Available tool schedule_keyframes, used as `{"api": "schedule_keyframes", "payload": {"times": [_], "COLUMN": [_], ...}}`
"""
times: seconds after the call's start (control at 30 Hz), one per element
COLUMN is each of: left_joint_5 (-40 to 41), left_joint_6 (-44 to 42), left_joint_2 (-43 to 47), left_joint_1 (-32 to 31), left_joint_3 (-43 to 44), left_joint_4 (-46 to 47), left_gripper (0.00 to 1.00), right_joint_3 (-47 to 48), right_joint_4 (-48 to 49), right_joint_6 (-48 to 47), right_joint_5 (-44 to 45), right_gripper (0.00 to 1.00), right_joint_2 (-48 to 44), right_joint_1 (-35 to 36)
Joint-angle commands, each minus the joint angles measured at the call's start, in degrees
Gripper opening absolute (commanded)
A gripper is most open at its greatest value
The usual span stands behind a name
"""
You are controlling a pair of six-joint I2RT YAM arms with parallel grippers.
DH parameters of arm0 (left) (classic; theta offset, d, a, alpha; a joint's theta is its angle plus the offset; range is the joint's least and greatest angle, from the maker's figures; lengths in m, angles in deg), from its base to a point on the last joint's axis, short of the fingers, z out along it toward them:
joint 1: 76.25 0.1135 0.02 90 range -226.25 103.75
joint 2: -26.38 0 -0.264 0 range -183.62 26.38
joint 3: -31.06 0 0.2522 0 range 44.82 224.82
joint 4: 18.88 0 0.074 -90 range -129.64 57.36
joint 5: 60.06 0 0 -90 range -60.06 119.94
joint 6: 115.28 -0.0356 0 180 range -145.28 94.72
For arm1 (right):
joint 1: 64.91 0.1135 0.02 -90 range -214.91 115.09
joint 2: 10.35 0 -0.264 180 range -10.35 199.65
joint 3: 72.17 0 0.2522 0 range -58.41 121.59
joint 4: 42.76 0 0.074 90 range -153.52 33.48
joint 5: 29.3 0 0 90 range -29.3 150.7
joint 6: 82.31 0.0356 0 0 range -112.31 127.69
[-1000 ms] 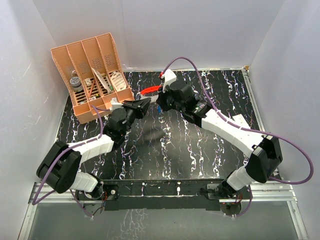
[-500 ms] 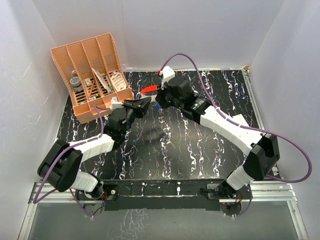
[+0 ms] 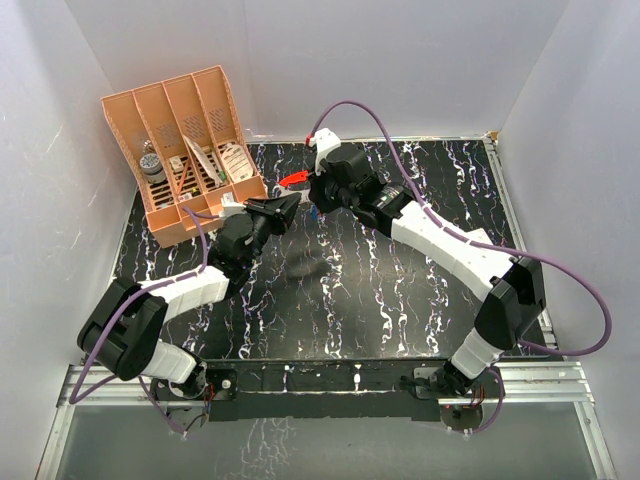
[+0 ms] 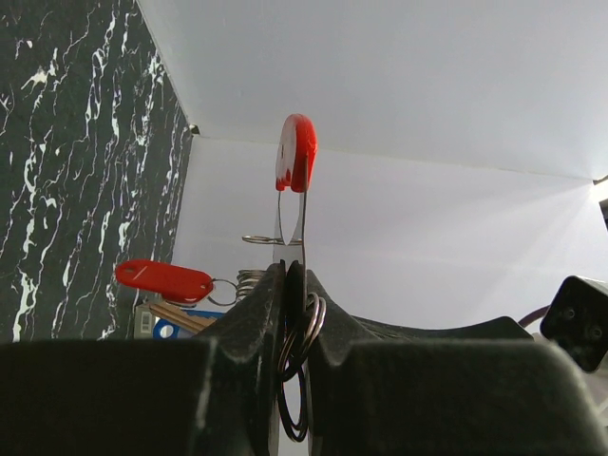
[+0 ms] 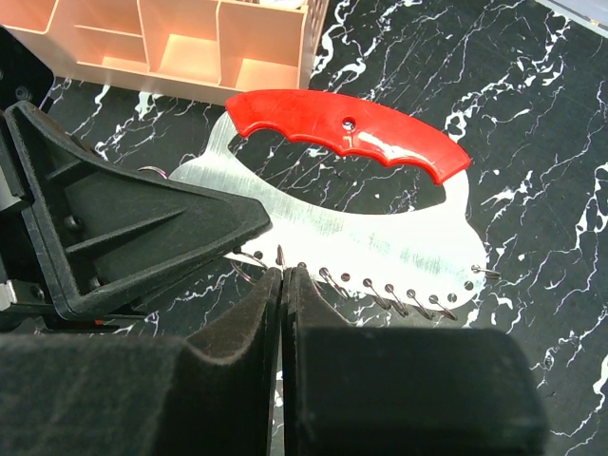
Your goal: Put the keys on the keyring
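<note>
Standing between left gripper (image 4: 287, 272) and right gripper (image 5: 282, 275): red-handled plate (image 5: 380, 233) (peach organizer (image 3: 185, 130) beside).

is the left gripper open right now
No, the left gripper is clamped shut on the thin metal plate with the red handle.

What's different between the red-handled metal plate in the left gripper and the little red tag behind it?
The red-handled plate is large, silvery metal with wire hooks along one edge; the red tag is a small oval on a split ring. The plate is clamped in the left gripper; the tag is not. Both show bright red.
</note>
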Motion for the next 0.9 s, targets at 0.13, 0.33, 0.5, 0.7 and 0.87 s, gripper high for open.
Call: {"api": "schedule_keyframes", "payload": {"times": [0.13, 0.33, 0.5, 0.7, 0.87], "left_joint_5": [-1.58, -1.29, -0.56, -0.47, -1.08], "left_joint_6": [-0.48, -0.02, -2.22, -2.64, -2.92], "left_joint_2": [1.17, 2.49, 4.39, 4.4, 4.04], "left_joint_1": [-0.35, -0.4, 0.23, 0.94, 1.25], "left_joint_3": [1.28, 1.42, 2.47, 2.16, 2.5], "left_joint_4": [2.43, 2.71, 0.25, 0.94, 1.44], "left_gripper": [0.0, 0.0, 0.0, 0.0, 0.0], "right_joint_3": [2.82, -3.4, -3.44, -3.11, -2.36], "right_joint_4": [4.66, 10.22, 7.22, 3.78, 1.76], "right_joint_6": [-1.06, 0.41, 1.37, 2.13, 2.28], "right_joint_5": [-0.03, -1.47, -2.34, -2.63, -2.58], "right_gripper": [0.0, 0.0, 0.0, 0.0, 0.0], "right_joint_2": [0.18, -1.51, -1.57, -2.04, -1.61], "right_joint_1": [0.19, 0.19, 0.19, 0.17, 0.19]}}
